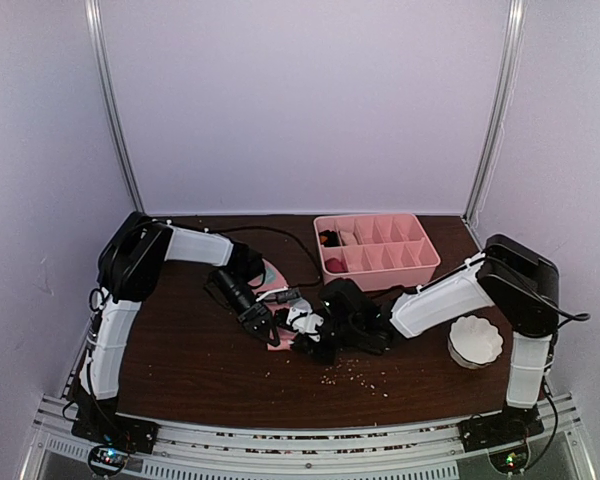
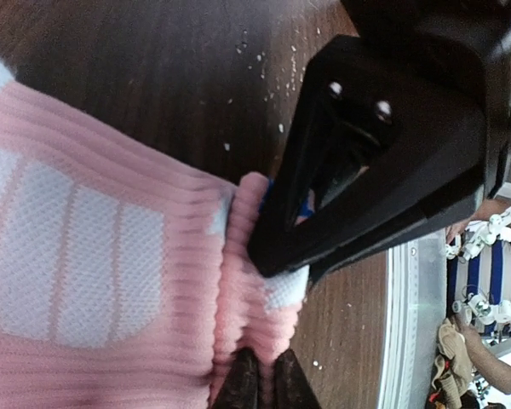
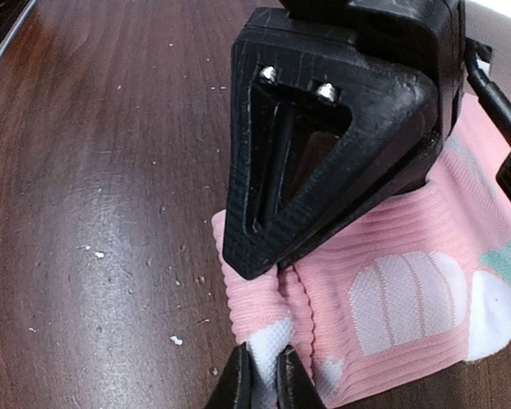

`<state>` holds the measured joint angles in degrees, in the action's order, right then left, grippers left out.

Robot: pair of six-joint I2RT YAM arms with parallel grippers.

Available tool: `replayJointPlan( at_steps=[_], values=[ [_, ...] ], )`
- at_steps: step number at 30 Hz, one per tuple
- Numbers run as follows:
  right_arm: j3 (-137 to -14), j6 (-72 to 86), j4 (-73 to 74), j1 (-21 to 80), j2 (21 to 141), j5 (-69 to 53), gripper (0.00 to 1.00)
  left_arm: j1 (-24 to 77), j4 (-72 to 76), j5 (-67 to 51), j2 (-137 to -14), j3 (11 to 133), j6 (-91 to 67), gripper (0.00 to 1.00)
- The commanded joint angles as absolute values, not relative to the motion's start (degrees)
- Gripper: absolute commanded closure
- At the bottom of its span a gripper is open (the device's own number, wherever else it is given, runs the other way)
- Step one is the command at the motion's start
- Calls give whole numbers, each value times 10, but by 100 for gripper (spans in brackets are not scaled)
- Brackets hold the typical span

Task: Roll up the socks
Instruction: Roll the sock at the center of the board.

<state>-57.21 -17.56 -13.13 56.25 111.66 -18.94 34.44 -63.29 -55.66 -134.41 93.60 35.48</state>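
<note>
Pink ribbed-knit sock (image 3: 324, 281) with pale mesh patches lies bunched on the dark, glossy wooden table (image 1: 180, 350), around the middle, nearer and left of the pink plastic divided tray (image 1: 385, 272). The left gripper (image 2: 260, 383), hard black plastic, has its fingers pinched tight on a soft fold of the sock. The right gripper (image 3: 262, 377) meets it head-on, fingers clamped on that same folded edge. Pale crumbs (image 1: 355, 375) speckle the wood close by. A white scalloped bowl (image 1: 476, 340) sits at the right.
</note>
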Motion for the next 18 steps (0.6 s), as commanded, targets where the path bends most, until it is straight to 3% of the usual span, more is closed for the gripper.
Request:
replayJointPlan(
  at_steps=[1,2,3,4,11,15,18],
  values=[
    [-592,-147,-73,541,1143,-252,95,341,-623,-525,-1309,904,398,85],
    [-600,-136,-52,536,1145,-279,98,342,-611,-522,-1293,893,406,72],
    [-607,-128,-37,531,1148,-298,100,341,-590,-516,-1271,875,408,28],
    [-614,-121,-18,526,1150,-318,100,342,-560,-504,-1245,846,407,4],
    [-637,-92,82,512,1160,-359,100,341,-370,-358,-1083,739,337,2],
    [-650,-49,106,498,1175,-385,100,342,-211,-208,-927,646,271,2],
    [-678,-7,125,489,1204,-415,100,337,-298,-216,-964,700,268,2]
  ],
)
